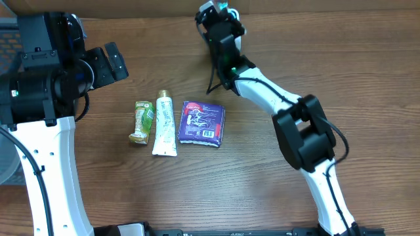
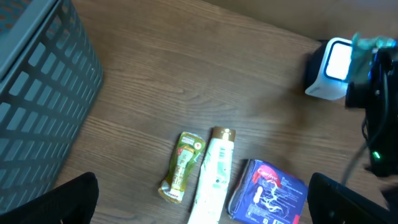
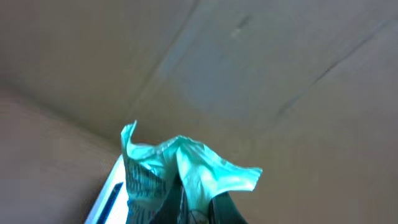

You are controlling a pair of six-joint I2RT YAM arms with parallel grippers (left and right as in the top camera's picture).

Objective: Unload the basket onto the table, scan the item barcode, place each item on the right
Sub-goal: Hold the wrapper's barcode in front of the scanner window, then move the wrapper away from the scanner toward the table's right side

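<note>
Teal packet (image 3: 186, 168); purple pouch (image 1: 203, 122); green sachet (image 1: 140, 121); white tube (image 1: 165, 124).

Right wrist view, blurred and cropped by the bottom edge: crumpled teal packet (image 3: 186, 168), print unreadable, masking nearly all of the right gripper (image 3: 193, 211). Beside it, only a corner of the white scanner (image 3: 109, 196). From overhead, scanner mostly buried under that gripper. Left wrist view, cut by the lower edge: left gripper (image 2: 204, 177), reduced to two dark stubs; foot of the white tube (image 2: 217, 162); lower end of the blue packet (image 2: 267, 199). Sliced by the left edge: grey basket (image 2: 37, 93). Labels too small to read.
</note>
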